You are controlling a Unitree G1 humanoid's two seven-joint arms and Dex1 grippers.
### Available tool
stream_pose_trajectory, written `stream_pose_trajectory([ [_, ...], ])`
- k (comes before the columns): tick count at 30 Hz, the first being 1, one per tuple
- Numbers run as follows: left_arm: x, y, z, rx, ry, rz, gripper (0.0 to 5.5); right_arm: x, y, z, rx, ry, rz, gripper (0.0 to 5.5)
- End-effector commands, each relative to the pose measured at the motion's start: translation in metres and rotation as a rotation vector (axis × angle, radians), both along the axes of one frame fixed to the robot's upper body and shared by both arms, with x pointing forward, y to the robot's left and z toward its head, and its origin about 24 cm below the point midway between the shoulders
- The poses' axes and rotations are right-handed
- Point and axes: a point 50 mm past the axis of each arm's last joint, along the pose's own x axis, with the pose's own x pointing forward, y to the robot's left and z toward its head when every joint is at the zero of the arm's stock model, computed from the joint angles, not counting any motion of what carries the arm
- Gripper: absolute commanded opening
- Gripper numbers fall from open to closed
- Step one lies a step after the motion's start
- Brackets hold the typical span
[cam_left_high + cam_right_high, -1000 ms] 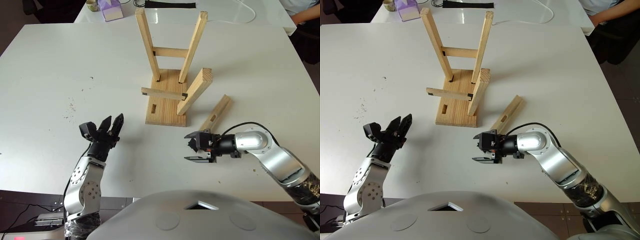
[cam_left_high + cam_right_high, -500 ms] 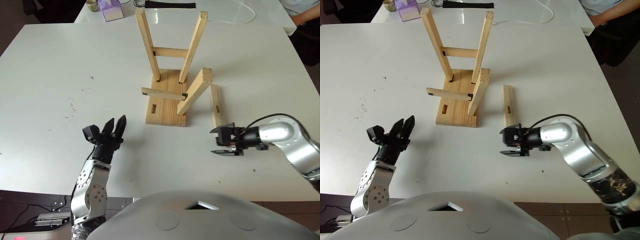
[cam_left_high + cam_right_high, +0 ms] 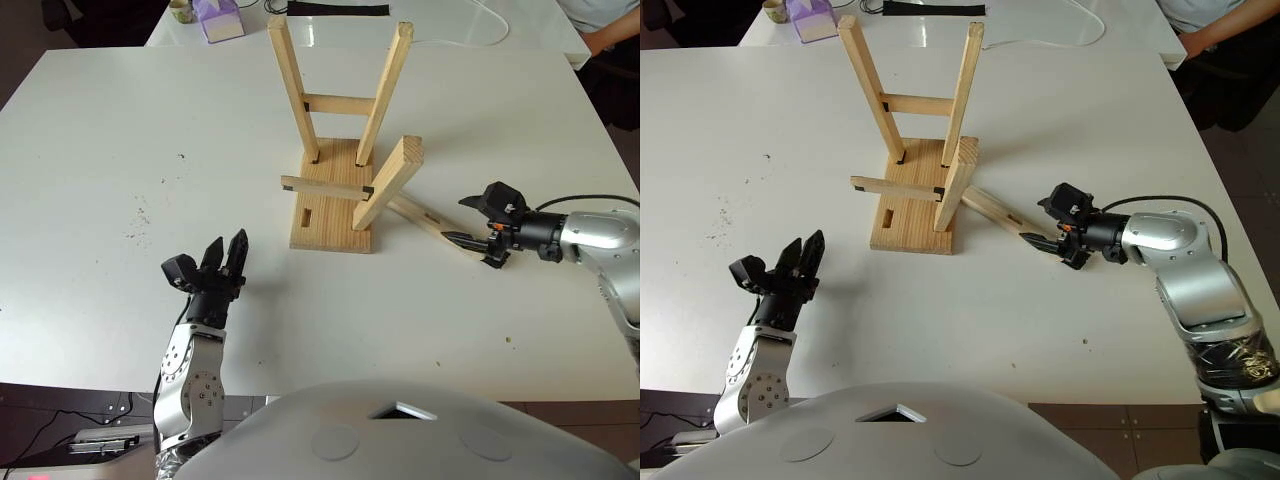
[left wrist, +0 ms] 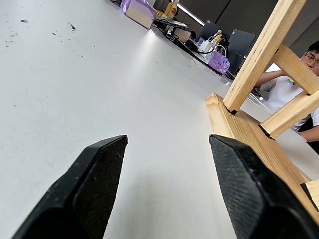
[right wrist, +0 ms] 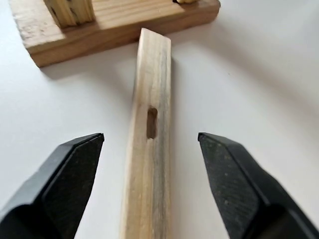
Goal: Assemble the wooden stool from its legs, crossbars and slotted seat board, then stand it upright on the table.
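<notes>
1. Now the right gripper point(image 3: 455, 220) is open, jaws straddling the loose leg point(image 3: 425, 220), which lies flat on the desk point(image 3: 120, 130) toward its right edge.
2. Leg's long axis runs from the gripper to the seat board point(image 3: 330, 215); right arm is nearer.
3. Left gripper point(image 3: 226, 245) open, empty, near front edge.

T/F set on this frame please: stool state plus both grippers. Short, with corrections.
1. The loose leg lies flat on the table, right of the seat board. True.
2. The right gripper has its jaws shut on the loose leg. False: the jaws are open, one on each side of it.
3. The left gripper holds a stool part. False: it is empty, jaws open, over bare table.
4. The seat board lies flat with legs pointing up. True.
5. All four legs are in the seat board. False: three rise from it, one tilted; the fourth lies loose.
</notes>
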Motion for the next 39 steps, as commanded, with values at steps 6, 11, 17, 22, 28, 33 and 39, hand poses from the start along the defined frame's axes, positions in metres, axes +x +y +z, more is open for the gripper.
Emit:
stream_pose_trajectory([
  [6, 0.006, 0.005, -0.004, 0.024, 0.006, -0.002, 3.05, 0.002, -0.018, -0.031, 0.037, 0.133, -0.095, 3.50],
  [11, 0.011, 0.004, -0.003, 0.022, -0.009, -0.005, 3.05, 0.000, -0.023, -0.037, 0.013, 0.181, -0.061, 3.50],
  [17, 0.018, 0.007, 0.013, 0.041, -0.079, 0.024, 3.05, -0.008, -0.021, -0.042, -0.024, 0.176, 0.036, 2.54],
  [22, 0.028, 0.032, 0.060, 0.078, -0.234, 0.106, 3.05, -0.008, -0.021, -0.041, -0.030, 0.143, 0.034, 2.07],
  [28, 0.039, 0.050, 0.141, 0.044, -0.517, 0.194, 3.05, 0.031, -0.025, -0.012, 0.164, 0.061, -0.128, 2.07],
  [33, 0.064, 0.017, 0.200, -0.140, -0.704, -0.026, 3.05, 0.090, -0.026, 0.070, 0.592, -0.086, -0.219, 2.07],
  [39, 0.080, -0.061, 0.238, -0.381, -0.793, -0.555, 3.44, 0.081, 0.014, 0.156, 1.018, -0.060, 0.220, 2.07],
])
